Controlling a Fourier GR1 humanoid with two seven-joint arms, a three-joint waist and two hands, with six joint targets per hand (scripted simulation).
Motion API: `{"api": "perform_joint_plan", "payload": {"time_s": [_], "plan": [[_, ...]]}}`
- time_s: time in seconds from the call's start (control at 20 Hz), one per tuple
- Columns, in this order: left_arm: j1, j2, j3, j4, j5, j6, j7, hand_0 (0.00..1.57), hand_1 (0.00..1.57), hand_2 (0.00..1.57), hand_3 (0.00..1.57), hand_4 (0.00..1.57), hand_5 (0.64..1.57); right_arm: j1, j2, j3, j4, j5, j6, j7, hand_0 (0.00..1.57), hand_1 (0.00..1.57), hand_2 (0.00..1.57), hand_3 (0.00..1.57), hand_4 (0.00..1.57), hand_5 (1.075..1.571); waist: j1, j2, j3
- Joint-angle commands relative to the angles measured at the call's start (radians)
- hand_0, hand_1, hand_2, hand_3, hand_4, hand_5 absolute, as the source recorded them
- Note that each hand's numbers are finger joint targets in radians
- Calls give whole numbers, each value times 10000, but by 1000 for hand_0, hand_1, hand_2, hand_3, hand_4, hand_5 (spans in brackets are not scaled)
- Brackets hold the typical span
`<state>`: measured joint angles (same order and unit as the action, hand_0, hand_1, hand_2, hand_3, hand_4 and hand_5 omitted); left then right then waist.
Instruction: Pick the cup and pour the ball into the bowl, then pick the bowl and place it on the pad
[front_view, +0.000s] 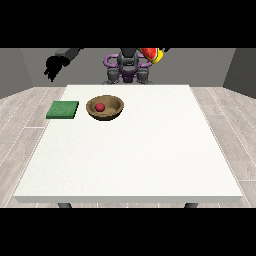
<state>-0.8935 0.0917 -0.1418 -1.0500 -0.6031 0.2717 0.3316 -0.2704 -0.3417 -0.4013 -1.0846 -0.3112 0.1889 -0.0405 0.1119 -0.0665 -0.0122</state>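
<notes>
Front view: ball (100, 107) in bowl (105, 107) beside pad (63, 110); both robot hand states unclear.

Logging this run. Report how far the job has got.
Pouring looks done: the red ball lies inside the wooden bowl. In hand: the cup is raised at the view's upper right; the hand there is hidden. Left: the bowl sits on the table beside the green pad, not on it.
</notes>
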Motion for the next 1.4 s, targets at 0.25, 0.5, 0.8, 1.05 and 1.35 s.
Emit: {"api": "perform_joint_plan", "payload": {"time_s": [0.25,0.5,0.8,1.05,1.35], "plan": [[-150,1423,3757,-1180,5540,-3421,-1510,0,0,0,0,1057,1566,336,1279,51,313,201,-876,-1103,0,0,0,0,719,1566,1055,1239,104],[-117,2379,4500,-1314,6776,-4917,-1685,0,0,0,0,1050,1559,-226,1506,-198,1189,127,-1121,-1985,0,0,0,0,735,1566,1567,2075,129],[520,3510,5242,-1215,7411,-5510,-1587,0,0,0,0,977,1553,-855,1516,178,2363,348,-776,-2635,0,0,0,0,646,1560,855,2320,128],[775,3867,5359,-1683,7854,-5776,-1492,0,0,0,0,1011,1535,-1733,1641,249,3407,409,-1073,-3066,0,0,0,0,565,1560,778,2443,131],[684,4371,5611,-2138,8446,-6027,-1114,0,0,0,0,1019,1533,-2468,1236,-141,4559,263,-917,-4080,0,0,0,0,509,1552,959,3253,136]]}}
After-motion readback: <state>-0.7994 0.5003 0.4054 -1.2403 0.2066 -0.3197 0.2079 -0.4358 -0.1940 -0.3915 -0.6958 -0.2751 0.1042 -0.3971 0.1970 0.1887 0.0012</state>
